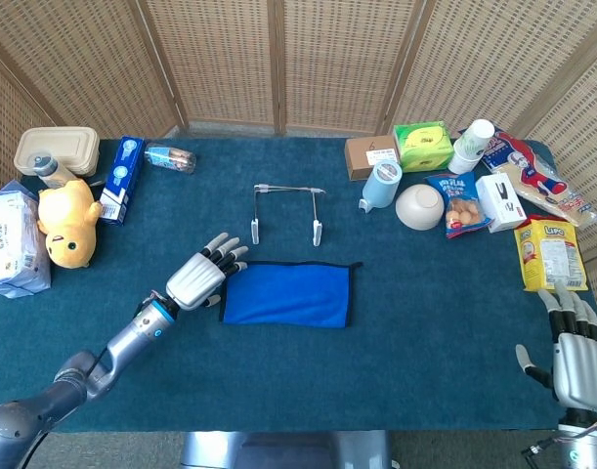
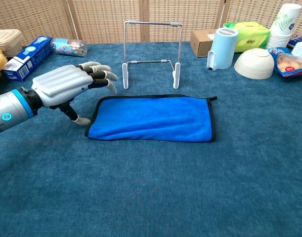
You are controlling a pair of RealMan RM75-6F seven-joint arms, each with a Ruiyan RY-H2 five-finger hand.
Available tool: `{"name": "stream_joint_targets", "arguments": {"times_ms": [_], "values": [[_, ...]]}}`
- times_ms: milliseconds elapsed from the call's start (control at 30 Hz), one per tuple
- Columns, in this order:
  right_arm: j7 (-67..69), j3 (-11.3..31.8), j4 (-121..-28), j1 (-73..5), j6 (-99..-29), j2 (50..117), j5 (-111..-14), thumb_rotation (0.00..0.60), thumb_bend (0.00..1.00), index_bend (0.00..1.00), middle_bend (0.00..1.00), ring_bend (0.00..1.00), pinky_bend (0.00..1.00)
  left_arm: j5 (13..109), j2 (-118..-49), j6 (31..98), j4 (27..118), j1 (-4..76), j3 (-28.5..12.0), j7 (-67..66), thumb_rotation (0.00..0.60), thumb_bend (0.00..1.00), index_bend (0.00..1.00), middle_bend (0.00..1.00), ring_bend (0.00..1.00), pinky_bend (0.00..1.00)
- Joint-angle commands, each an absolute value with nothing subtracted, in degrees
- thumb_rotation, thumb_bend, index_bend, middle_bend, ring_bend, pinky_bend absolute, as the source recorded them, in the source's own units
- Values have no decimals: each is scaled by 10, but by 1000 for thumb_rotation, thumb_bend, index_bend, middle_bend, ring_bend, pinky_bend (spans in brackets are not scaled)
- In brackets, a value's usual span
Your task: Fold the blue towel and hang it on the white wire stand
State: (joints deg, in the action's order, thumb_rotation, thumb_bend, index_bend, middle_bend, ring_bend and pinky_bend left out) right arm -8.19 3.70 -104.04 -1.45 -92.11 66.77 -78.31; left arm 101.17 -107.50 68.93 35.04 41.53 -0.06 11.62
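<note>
The left robot hand (image 2: 66, 87) hovers with fingers spread and empty, just beside the left edge of the blue towel (image 2: 153, 118), which lies flat on the table (image 2: 151, 197) in front of the white wire stand (image 2: 151, 53). It already looks doubled over. To grip well, I judge the fingers should slide under the black-trimmed left edge and pinch both layers together, lifting evenly so nothing sags. The right robot hand (image 1: 581, 363) rests open and empty, well apart at the table's near right corner.
</note>
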Motion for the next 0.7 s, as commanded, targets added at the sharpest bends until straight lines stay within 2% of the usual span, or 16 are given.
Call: {"name": "stream_joint_targets", "arguments": {"times_ms": [33,700], "values": [[-80,38,-1041,-12,-922,667,-784,600,281,99,45,0,0,1008,-1085,691,340,420,0,118,600,218,268,143,0,0],[-71,43,-1043,3,-923,663,-788,600,279,97,45,0,0,980,-1108,703,329,430,-2,134,600,296,308,169,0,0]]}}
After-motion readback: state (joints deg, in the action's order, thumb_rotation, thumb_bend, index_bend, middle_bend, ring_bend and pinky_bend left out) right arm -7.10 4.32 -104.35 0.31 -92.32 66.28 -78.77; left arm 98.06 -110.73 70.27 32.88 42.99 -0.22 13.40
